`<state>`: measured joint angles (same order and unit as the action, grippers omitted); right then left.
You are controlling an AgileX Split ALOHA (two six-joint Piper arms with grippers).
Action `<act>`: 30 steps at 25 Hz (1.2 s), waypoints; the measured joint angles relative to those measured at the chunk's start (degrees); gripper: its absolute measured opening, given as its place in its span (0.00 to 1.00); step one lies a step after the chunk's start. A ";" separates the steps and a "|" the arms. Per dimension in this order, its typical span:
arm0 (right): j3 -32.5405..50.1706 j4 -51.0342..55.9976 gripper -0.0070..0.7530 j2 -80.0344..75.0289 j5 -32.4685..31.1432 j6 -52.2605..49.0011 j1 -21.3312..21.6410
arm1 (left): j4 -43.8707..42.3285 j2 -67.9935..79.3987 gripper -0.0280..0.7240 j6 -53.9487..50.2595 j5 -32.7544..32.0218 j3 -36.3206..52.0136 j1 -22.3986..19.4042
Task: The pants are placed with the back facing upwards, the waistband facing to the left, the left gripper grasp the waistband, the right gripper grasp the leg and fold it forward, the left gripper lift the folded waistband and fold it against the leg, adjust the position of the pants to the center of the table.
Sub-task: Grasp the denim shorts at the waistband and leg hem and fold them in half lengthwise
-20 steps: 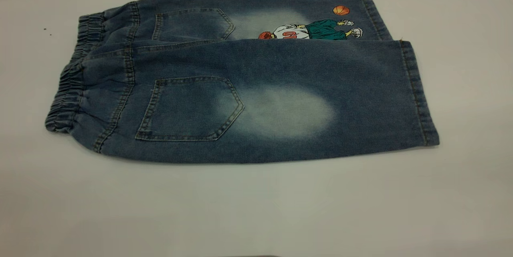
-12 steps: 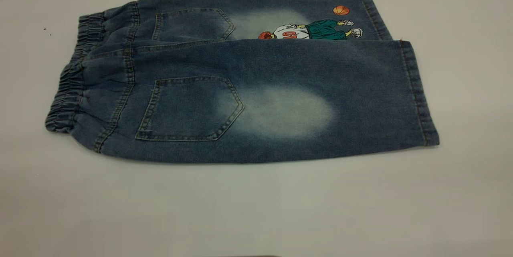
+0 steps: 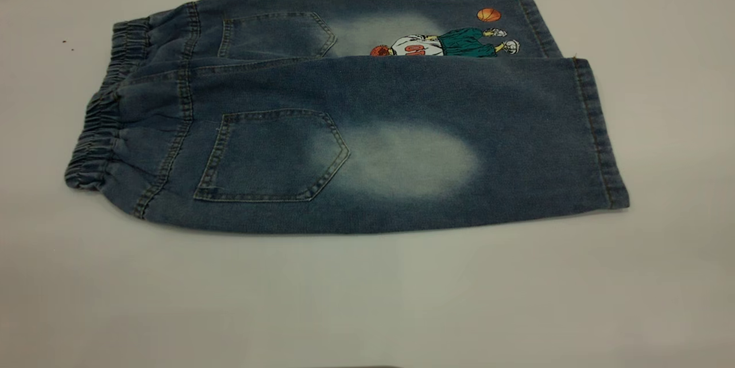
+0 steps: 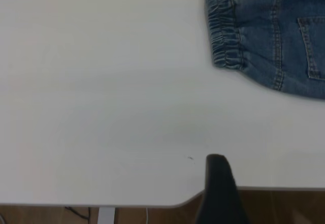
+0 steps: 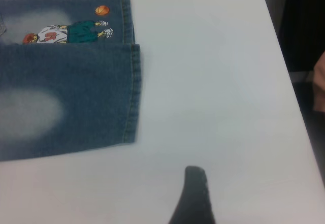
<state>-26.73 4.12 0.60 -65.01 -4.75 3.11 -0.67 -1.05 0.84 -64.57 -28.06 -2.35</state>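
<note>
Pincer state cannot be told for either arm; both wait off the pants, lying flat near the table's far edge, waistband left for grasping.

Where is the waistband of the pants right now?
In the exterior view the waistband is the pants' left end, lying flat on the table beside the back pockets, with neither gripper touching it.

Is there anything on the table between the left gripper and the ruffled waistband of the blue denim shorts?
Nothing visible. In the left wrist view only bare white table lies between the left gripper's finger and the gathered dark denim waistband.
</note>
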 joint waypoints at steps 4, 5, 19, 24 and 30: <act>0.00 0.00 0.68 0.00 0.00 0.00 0.00 | 0.00 0.00 0.63 0.00 0.00 0.00 0.00; 0.00 0.00 0.68 0.00 0.00 0.00 0.00 | 0.00 0.00 0.63 0.00 0.00 0.00 0.00; 0.00 0.16 0.68 0.00 0.00 0.00 0.00 | 0.00 0.00 0.63 0.00 0.00 0.00 2.35; 0.00 1.39 0.68 -0.48 0.06 -0.11 0.00 | 0.00 0.21 0.63 -3.11 0.00 0.00 3.29; -1.53 1.95 0.73 -9.13 1.12 -0.15 0.00 | 0.34 10.10 0.63 -7.48 0.58 -3.14 3.69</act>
<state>-28.26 6.07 -8.53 -63.89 -4.90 3.11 -0.34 9.05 -6.64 -64.00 -31.21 1.33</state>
